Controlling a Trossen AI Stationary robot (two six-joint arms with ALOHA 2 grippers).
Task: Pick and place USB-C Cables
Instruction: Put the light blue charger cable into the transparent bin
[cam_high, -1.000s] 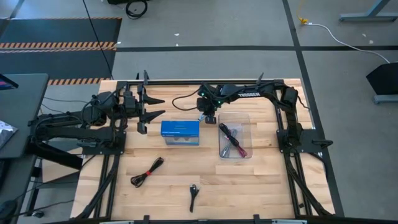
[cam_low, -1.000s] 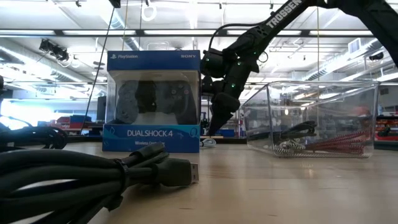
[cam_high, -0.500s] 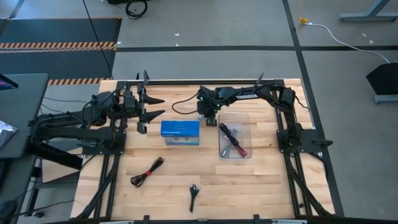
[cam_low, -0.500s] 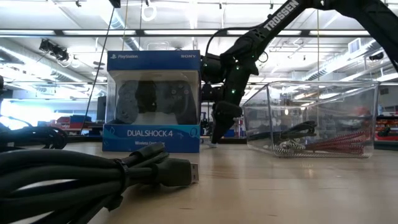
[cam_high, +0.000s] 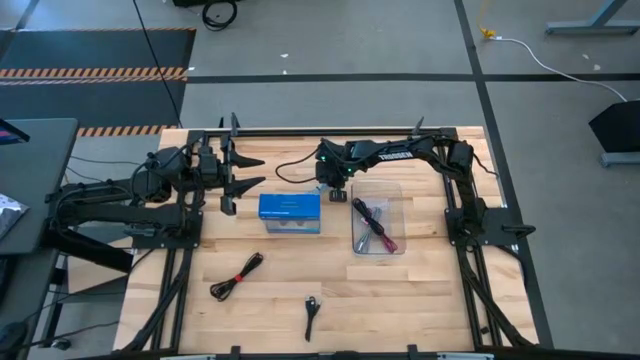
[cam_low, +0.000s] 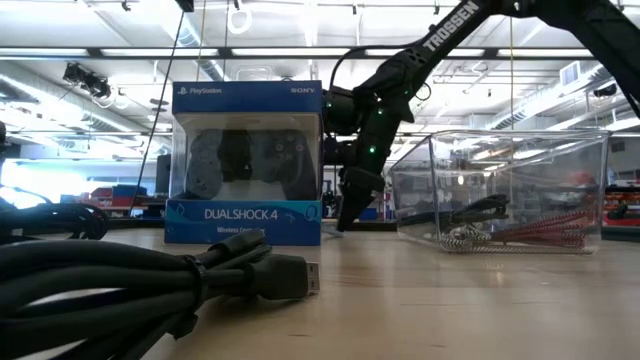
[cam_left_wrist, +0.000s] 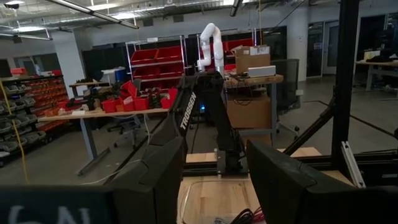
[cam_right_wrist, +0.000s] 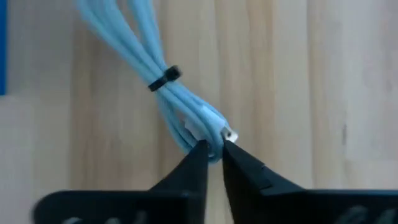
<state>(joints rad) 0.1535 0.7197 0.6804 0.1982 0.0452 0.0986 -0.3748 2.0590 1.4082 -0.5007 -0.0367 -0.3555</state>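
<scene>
Since 1 s earlier: right gripper (cam_high: 336, 190) had come down a little and tucked in toward the far edge of the blue box (cam_high: 290, 212); all else on the table stayed put.

Right gripper: low over the wood between blue box and clear tray (cam_high: 396, 190). Wrist view had its fingertips (cam_right_wrist: 200, 151) drawn nearly together, pinched on the end of a pale blue cable bundle (cam_right_wrist: 166, 94) w/ a black tie round it; the bundle lay on the table, running away from the gripper beside the box. Low view: gripper (cam_low: 345, 210) hung tip-down just behind the box's corner.

Left gripper (cam_high: 237, 178): parked over the table's far left, well apart from the cables, fingers about half open, nothing between them.

Clear tray: held a magenta-purple cable (cam_high: 381, 236) and a black cable (cam_high: 362, 214), lying crossed with a pale grey one.

Loose items: black cable (cam_high: 235, 277) on the near-left part of the table; another small black cable (cam_high: 311, 315) near the front edge, about centre. Low view showed a thick dark bundle (cam_low: 150, 290) close to the lens.
</scene>
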